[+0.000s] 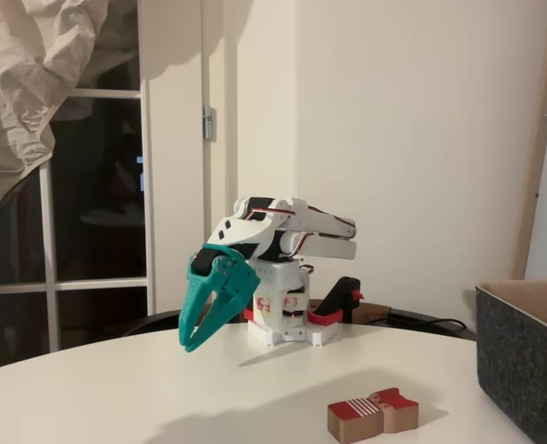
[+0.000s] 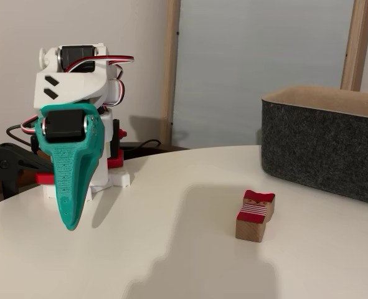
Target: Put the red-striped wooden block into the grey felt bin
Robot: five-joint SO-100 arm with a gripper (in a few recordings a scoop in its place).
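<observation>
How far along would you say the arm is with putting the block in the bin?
Nothing looks done yet: the red-striped wooden block lies on the table outside the grey felt bin. The gripper is folded near the base, holding nothing. Reaching, grasping and dropping remain.

Grey felt bin (image 1: 525, 361) cropped at right edge in both fixed views.
</observation>
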